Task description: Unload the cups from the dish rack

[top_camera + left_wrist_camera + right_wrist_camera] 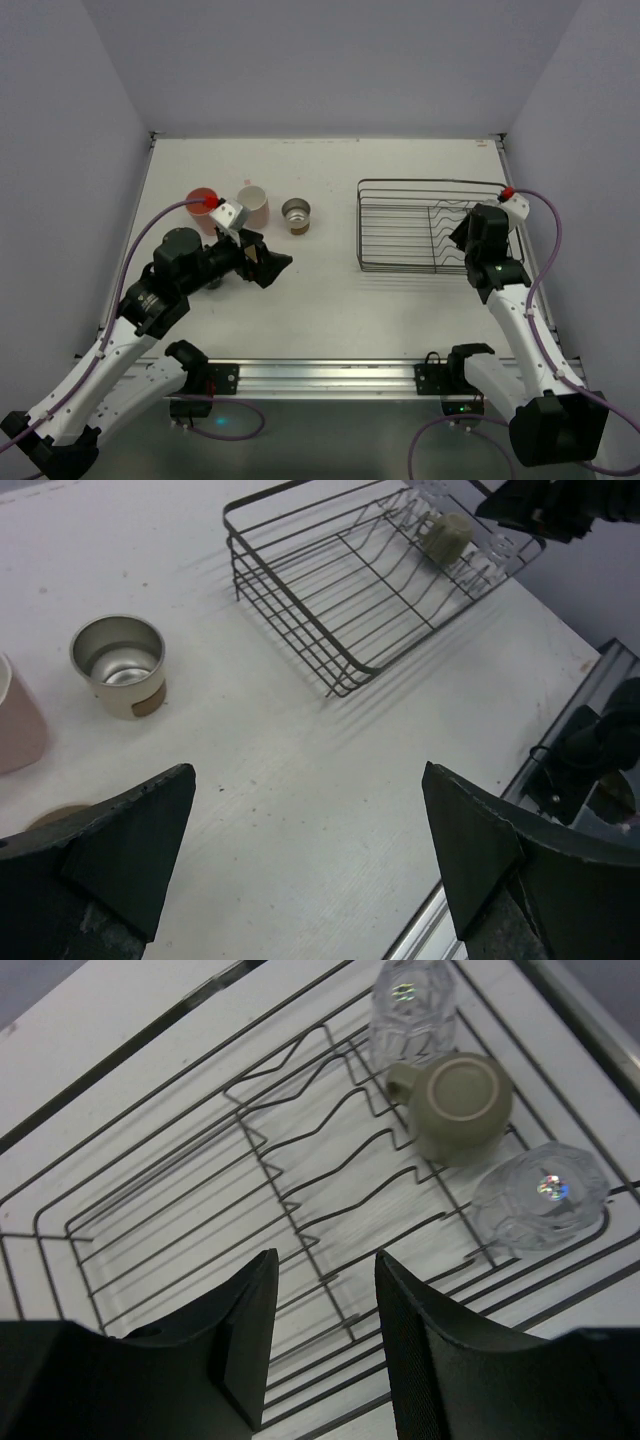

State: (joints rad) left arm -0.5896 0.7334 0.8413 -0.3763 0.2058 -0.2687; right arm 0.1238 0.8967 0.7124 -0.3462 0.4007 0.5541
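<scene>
Right wrist view: the right gripper (325, 1260) hangs over the rack (150, 1180), jaws partly open with nothing visible between them. Ahead of it and to its right, three cups sit at the rack's end. An olive mug (458, 1105) lies mouth down, handle toward the dividers (300, 1160). A clear cup (410, 1005) sits beyond it and a second clear cup (540, 1200) nearer. All appear inverted, presumably to drain, so each offers only base and wall to a grip.

Judgement: jaws this narrow cannot pass over any cup and must part further before descent.

The left gripper (306, 770) is released, jaws wide and empty, over the table (280, 740). Ahead to its left stand a metal cup (118, 665) and a pink cup (15, 725), upright, with an orange cup (203, 205) beside them. These look already unloaded.
</scene>
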